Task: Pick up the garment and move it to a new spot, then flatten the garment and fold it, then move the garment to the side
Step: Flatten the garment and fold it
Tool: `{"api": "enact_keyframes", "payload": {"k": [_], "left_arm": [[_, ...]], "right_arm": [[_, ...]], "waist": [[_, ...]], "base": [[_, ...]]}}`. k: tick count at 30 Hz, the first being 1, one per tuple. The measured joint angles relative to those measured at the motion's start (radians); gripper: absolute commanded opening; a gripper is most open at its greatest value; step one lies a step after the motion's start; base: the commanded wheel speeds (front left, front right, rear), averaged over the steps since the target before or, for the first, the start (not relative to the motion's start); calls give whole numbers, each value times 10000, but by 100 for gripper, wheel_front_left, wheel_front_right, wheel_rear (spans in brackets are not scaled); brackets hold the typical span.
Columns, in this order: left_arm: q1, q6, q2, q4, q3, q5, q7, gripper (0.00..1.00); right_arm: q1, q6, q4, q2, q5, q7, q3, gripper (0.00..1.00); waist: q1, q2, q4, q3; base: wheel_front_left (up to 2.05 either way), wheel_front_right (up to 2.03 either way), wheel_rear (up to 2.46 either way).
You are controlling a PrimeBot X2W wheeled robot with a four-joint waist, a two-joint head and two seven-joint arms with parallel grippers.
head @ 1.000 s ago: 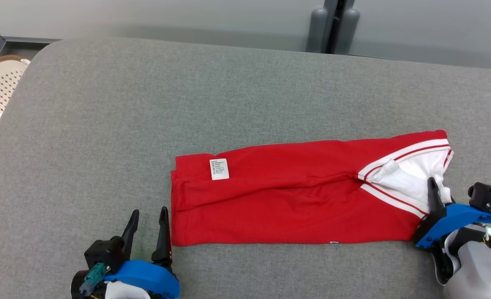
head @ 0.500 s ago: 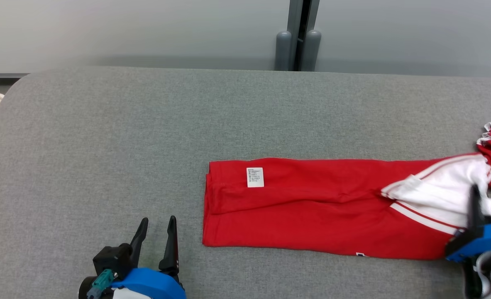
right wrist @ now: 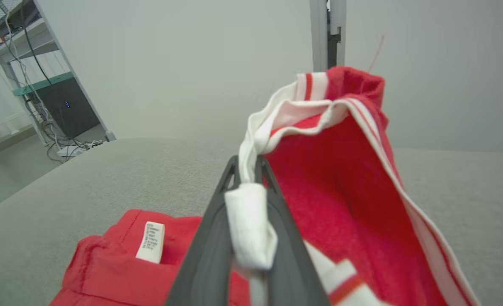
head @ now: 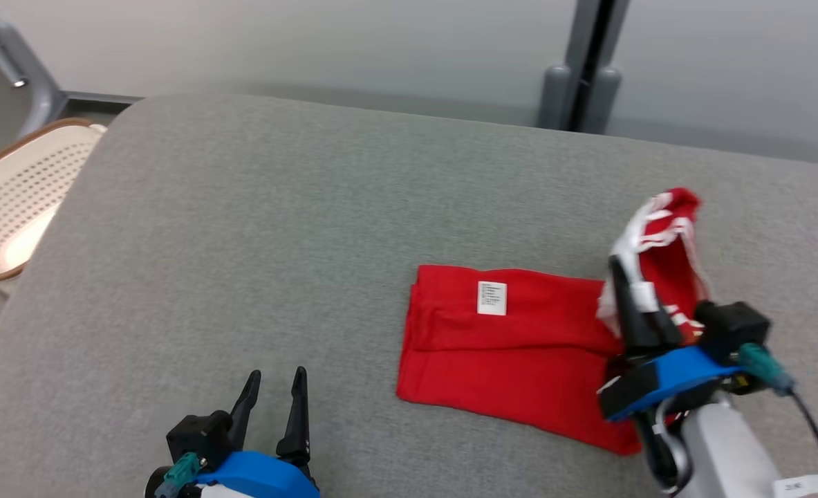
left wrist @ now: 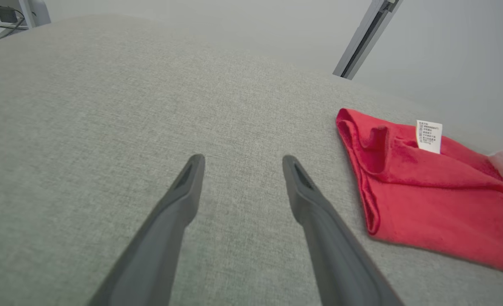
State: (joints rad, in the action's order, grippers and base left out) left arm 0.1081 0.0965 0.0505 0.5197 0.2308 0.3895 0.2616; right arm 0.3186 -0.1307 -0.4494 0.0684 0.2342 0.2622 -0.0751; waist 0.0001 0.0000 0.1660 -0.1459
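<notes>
The garment is red with white trim and a white label, lying folded on the grey cushion. My right gripper is shut on its white-trimmed end and holds that end raised above the flat part; in the right wrist view the white cloth is pinched between the fingers. Low and to the left of the garment, my left gripper stands open with nothing between its fingers; in the left wrist view the garment lies to the right of the left gripper.
A perforated cream basket stands off the cushion's left edge. A dark post with grey feet rises behind the cushion. Shelves with cables show far left in the right wrist view.
My right gripper has lifted the garment's white-trimmed end and carried it left over the flat part, shortening the red shape. The head camera has shifted. The left gripper stays open.
</notes>
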Motion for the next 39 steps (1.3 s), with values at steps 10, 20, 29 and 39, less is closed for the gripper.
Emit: {"api": "enact_keyframes", "payload": {"k": [10,20,29,39], "left_arm": [[-247,-90,6,123,69,148,0,100],[-284,-180,2,-25,-286,48,0,100],[-128,-146,4,-316,-520,-376,0,100],[-334,-15,2,-426,-579,-1039,0,100]], "right_arm": [[807,0,-1085,-159,663,-2,-2677,86],[724,0,-604,-182,755,0,-2324,100],[-334,0,-249,-132,-560,0,-309,100],[-1436,0,-339,-157,-1122,2,665,100]], "waist": [[0,0,1063,7],[-1,0,365,50],[-2,0,-804,172],[-1,0,-1585,467]], "base": [[0,0,0],[0,0,0],[0,0,0],[0,0,0]]}}
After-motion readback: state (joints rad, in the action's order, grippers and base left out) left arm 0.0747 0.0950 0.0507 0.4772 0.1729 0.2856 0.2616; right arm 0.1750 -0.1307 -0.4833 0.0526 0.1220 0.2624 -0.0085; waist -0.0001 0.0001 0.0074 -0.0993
